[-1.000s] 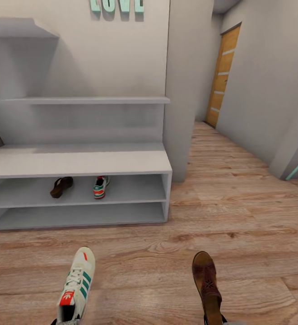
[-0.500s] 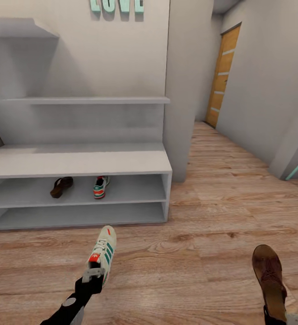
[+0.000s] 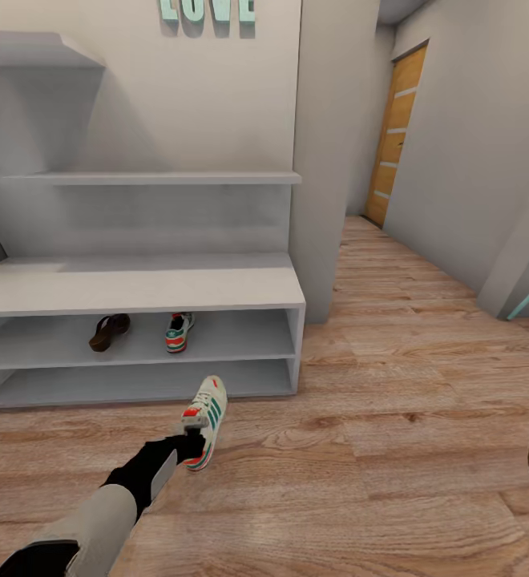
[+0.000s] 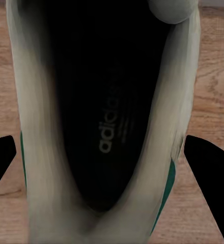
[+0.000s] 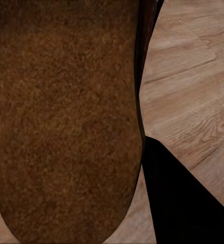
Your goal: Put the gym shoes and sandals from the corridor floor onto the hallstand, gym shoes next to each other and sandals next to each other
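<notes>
Head view: your left gripper (image 3: 189, 443) clamps a gym shoe (image 3: 204, 420) above the floor (image 3: 393, 385) — your right gripper (image 5: 142, 152) holds a sandal (image 5: 66, 117).

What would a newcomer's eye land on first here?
Probably the gym shoe that the left tool holds by the heel above the corridor floor, just in front of the pale grey hallstand. Next, the sandal and second gym shoe on its upper open shelf, standing apart.
</notes>
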{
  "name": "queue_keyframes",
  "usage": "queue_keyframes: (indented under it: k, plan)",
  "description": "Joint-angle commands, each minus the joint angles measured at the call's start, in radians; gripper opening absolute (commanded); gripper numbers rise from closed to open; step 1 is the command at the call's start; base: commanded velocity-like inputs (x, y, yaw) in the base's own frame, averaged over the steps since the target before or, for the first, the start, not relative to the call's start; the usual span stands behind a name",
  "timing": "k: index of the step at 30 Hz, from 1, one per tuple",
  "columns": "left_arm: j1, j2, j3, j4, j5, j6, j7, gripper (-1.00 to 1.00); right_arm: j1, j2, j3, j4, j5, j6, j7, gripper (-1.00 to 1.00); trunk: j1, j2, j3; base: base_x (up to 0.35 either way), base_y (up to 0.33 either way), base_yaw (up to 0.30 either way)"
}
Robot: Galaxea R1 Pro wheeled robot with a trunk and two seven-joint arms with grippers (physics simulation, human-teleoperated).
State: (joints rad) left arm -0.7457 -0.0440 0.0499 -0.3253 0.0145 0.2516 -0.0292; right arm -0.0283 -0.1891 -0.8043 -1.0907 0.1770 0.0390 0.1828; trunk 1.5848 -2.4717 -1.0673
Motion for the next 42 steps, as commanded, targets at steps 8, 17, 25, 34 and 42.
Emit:
queue_keyframes:
  k: [8,17,25,34,42]
  plan:
    - [-0.026,0.003,0.004,-0.005,0.001,0.043,-0.004,-1.0,-0.001,0.011,-0.012,-0.035,0.011,0.018,0.084,-1.0,0.0,0.0,-0.001,0.0,0.0,0.0]
    - [-0.034,0.006,0.007,-0.16,-0.004,0.158,-0.003,-1.0,-0.001,0.012,-0.014,-0.036,0.012,0.02,0.088,-1.0,0.008,-0.014,-0.011,0.0,0.0,0.0]
    - [-0.037,0.011,0.008,-0.206,-0.007,0.22,0.0,-1.0,-0.001,0.012,-0.014,-0.036,0.012,0.019,0.089,-1.0,0.018,-0.03,-0.052,0.0,0.0,0.0]
    - [-0.051,0.011,0.008,-0.215,-0.008,0.227,0.024,-1.0,-0.001,0.012,-0.013,-0.035,0.012,0.019,0.089,-1.0,0.021,-0.032,-0.097,0.0,0.0,0.0]
    - [-0.055,0.009,0.005,-0.276,-0.009,0.232,0.051,-1.0,-0.001,0.013,-0.011,-0.036,0.012,0.016,0.089,-1.0,0.021,-0.032,-0.099,0.0,0.0,0.0]
